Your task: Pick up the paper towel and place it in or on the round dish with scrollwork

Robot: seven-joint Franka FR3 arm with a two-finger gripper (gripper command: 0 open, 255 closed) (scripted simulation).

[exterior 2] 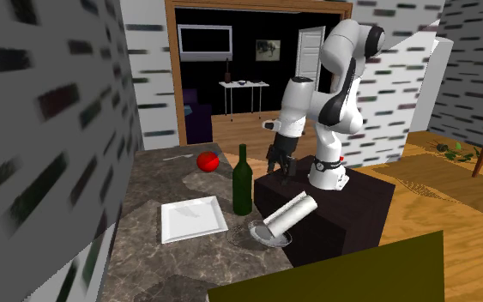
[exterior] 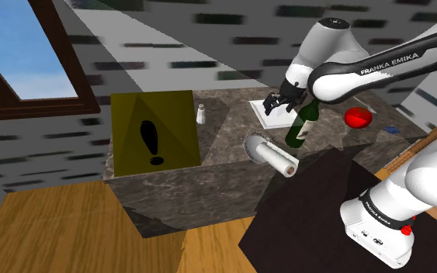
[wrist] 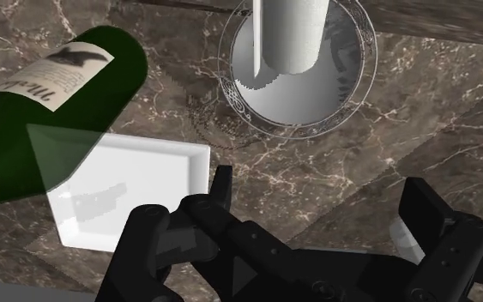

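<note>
The paper towel (exterior: pixel 277 159) is a white roll lying tilted with one end in the round dish (exterior: pixel 252 145), the other end past the counter's front edge. The wrist view shows the roll (wrist: pixel 291 34) resting in the dish (wrist: pixel 316 103), whose rim bears scrollwork. My gripper (exterior: pixel 280 101) hovers open above the counter, behind the dish and beside the bottle's neck. Nothing lies between its fingers (wrist: pixel 222 184). In the second exterior view the gripper (exterior 2: pixel 280 163) hangs further back than the roll (exterior 2: pixel 289 213) and dish (exterior 2: pixel 261 232).
A dark green wine bottle (exterior: pixel 303 124) stands upright between the dish and a white square plate (exterior: pixel 275 114). A red round object (exterior: pixel 358 118) sits further back. A small shaker (exterior: pixel 201 115) and a yellow warning-sign box (exterior: pixel 154 128) stand toward the shoulder view's left.
</note>
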